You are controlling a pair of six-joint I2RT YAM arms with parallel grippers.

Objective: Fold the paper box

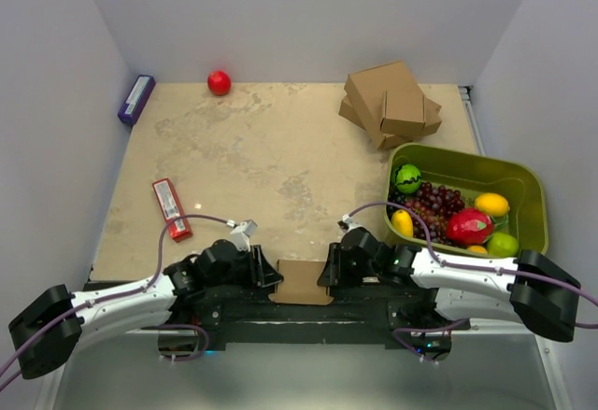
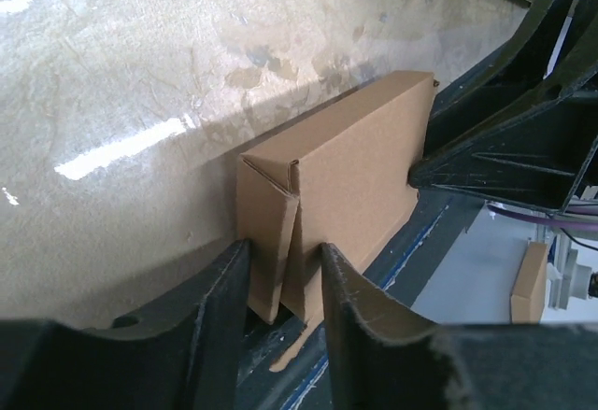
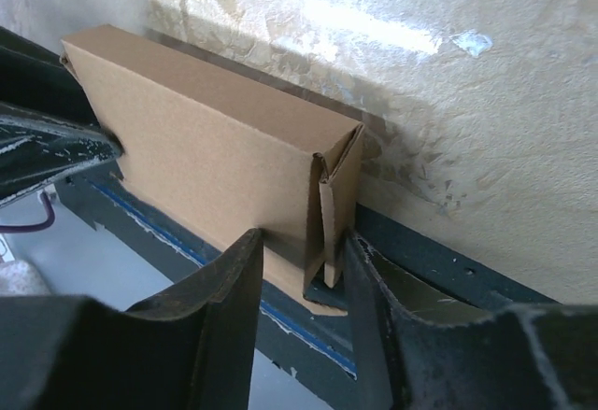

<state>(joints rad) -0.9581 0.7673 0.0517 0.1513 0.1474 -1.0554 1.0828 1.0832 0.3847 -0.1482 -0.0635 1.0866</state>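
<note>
The paper box (image 1: 304,282) is a small flat brown cardboard box standing on its long edge at the table's near edge, between the two arms. My left gripper (image 1: 273,277) is closing on its left end; in the left wrist view both fingers are on either side of the folded end flaps of the paper box (image 2: 346,176) at the left gripper (image 2: 280,289). My right gripper (image 1: 329,275) is closing on the other end; in the right wrist view its fingers are on either side of the tucked end of the paper box (image 3: 215,158) at the right gripper (image 3: 301,275).
A stack of bigger brown cardboard boxes (image 1: 391,104) sits at the back right. A green bin (image 1: 523,181) of fruit stands on the right. A red ball (image 1: 219,82), a purple packet (image 1: 136,98) and a red packet (image 1: 171,208) lie to the left.
</note>
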